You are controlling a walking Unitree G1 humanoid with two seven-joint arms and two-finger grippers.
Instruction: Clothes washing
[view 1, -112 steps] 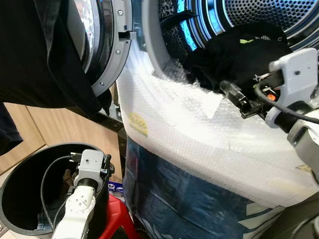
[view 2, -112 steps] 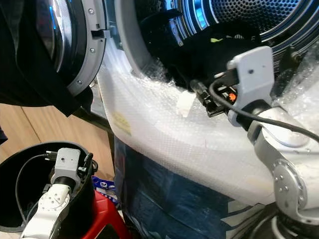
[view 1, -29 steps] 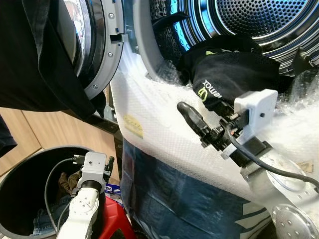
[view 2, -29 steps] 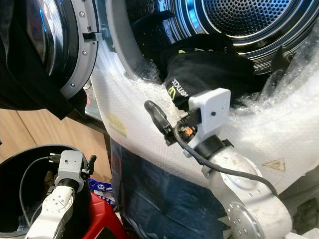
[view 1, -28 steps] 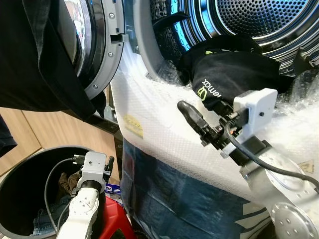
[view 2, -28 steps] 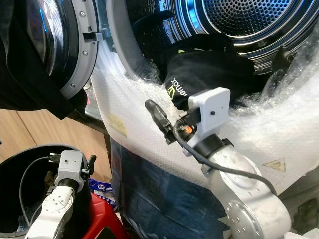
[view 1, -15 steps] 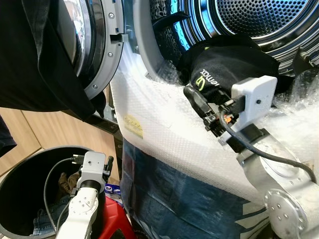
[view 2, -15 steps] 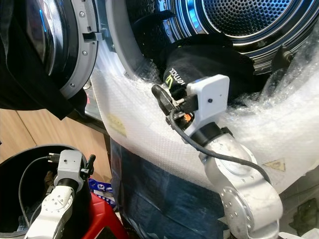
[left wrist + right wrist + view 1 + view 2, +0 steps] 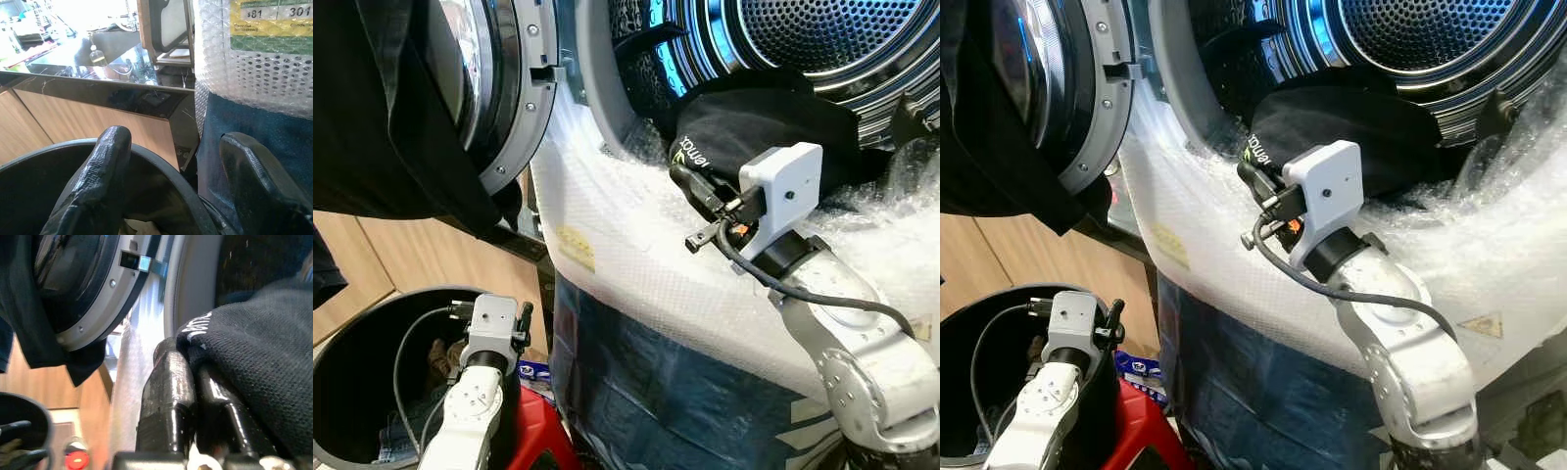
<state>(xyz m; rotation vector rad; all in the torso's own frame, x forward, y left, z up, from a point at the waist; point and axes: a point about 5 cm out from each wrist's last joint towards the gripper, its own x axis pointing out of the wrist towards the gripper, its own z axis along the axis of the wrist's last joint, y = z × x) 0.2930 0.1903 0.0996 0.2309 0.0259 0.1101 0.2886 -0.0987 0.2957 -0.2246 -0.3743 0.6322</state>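
right gripper (image 9: 193, 382): pinching black garment's (image 9: 773, 117) hem, centre frame
left gripper (image 9: 176, 181): spread, over black bin (image 9: 352, 392) lower left
tip: shove it deep past drum (image 9: 822, 39) lip

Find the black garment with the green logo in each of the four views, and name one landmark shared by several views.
Left eye: garment upper right, on the drum's lip.
Right eye: upper centre.
Left wrist: not in it.
Right wrist: on the right, against the right gripper.
Shared landmark: washer door, which the right wrist view also shows.
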